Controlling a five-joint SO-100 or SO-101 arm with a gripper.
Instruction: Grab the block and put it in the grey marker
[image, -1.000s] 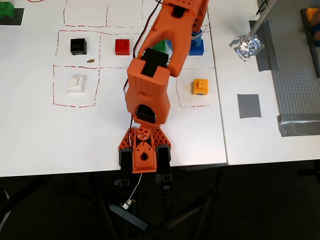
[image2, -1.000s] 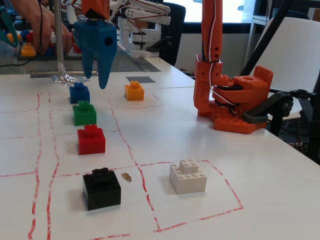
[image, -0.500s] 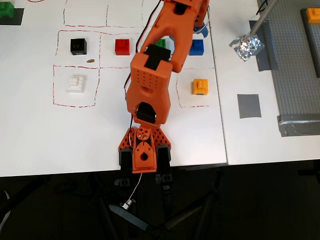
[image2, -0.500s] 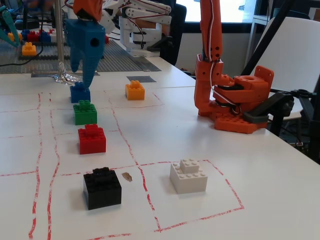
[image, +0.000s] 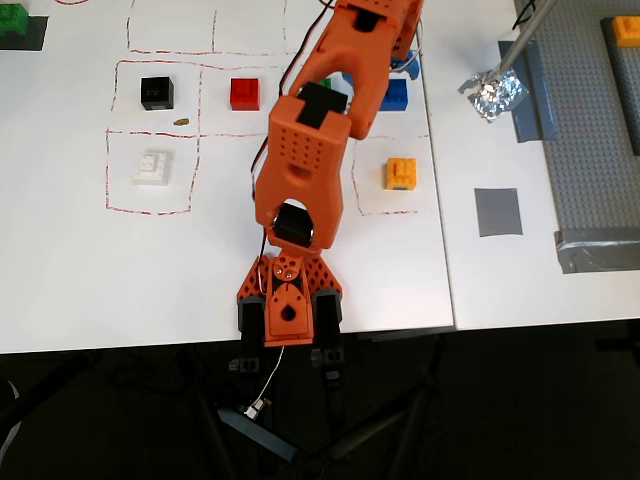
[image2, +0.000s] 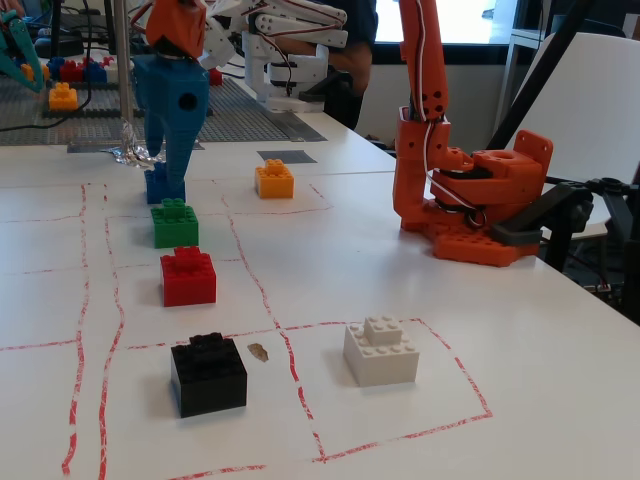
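At the far end of the brick row: my gripper (image2: 168, 178) hangs low over the block (image2: 156, 185), its blue fingers (image2: 178, 150) reaching down to the brick's right edge in the fixed view.

Pincer state: the fingers are apart, though the overhead view hides them under the arm (image: 305, 160).

Block position: it sits on the white table (image2: 330, 270), last in a line behind the green brick (image2: 175, 222) and the red brick (image2: 188, 277). Overhead, only its right part (image: 394, 94) shows past the arm.

Grey marker: the dark square patch (image: 497, 211) lies bare, well apart from the block, beyond the orange-yellow brick (image: 401, 172).

Progress: early, I judge. The block looks unlifted, so grasping, carrying and setting down all remain.

Change from a second ago: the gripper has dropped from above the block and shifted left, down to brick level; overhead, the arm has stretched further up the picture. None of the bricks has been displaced.
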